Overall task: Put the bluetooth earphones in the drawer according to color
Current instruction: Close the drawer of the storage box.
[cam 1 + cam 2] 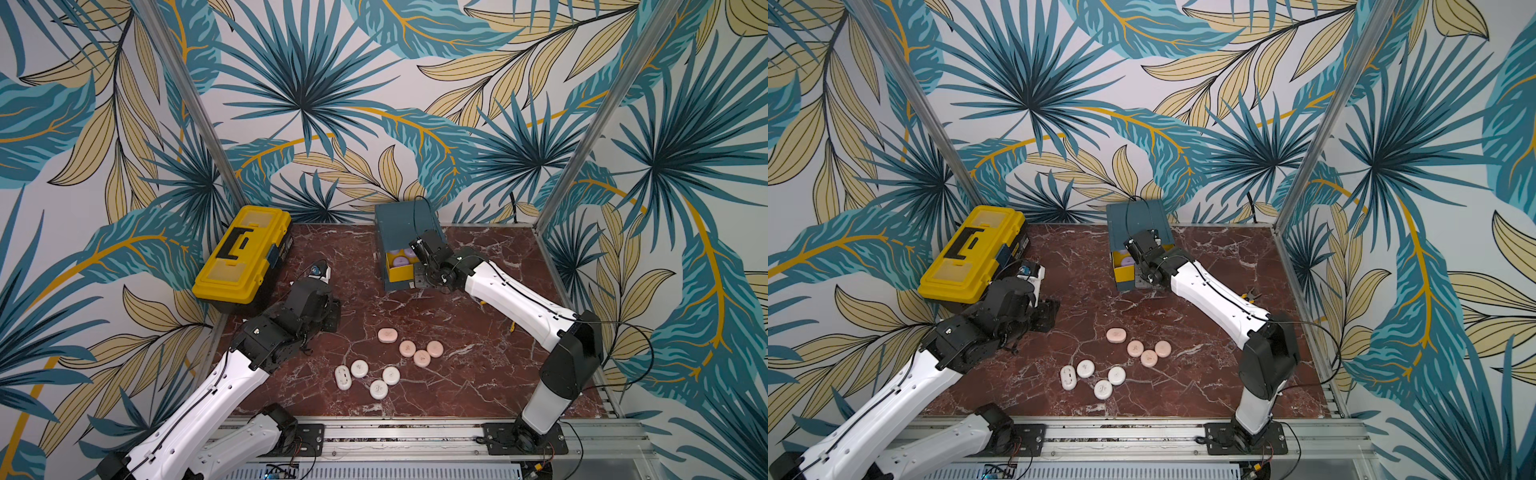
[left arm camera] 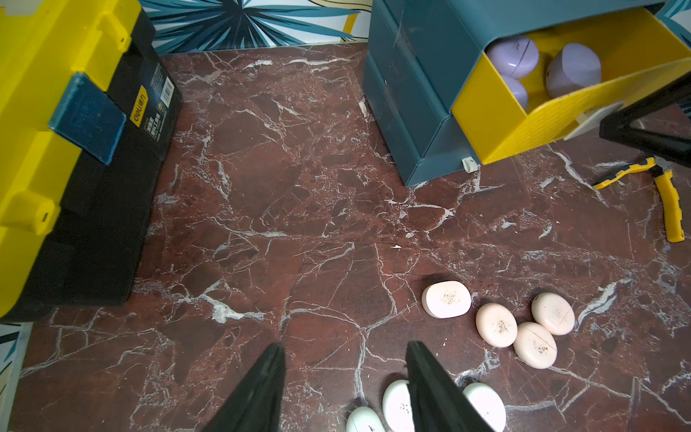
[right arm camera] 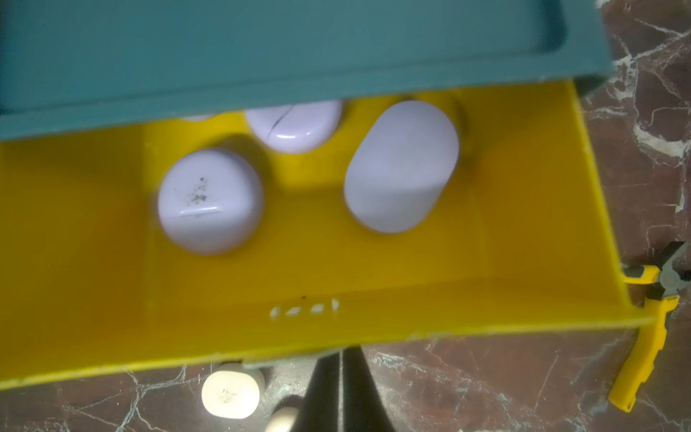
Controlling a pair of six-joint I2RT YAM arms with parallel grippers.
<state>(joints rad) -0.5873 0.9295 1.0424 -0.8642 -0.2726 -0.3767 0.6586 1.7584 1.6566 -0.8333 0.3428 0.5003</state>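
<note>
Drawer, yellow, open, held lilac earphones.
Right gripper stood closed at its front; left gripper hung parted, empty, well apart.

Lilac earphones in the pulled-out yellow drawer of a teal cabinet

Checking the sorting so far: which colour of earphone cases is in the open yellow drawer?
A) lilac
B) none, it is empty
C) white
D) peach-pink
A: the lilac cases lie inside the pulled-out yellow drawer, while the peach-pink cases and white cases lie out on the table.
</note>
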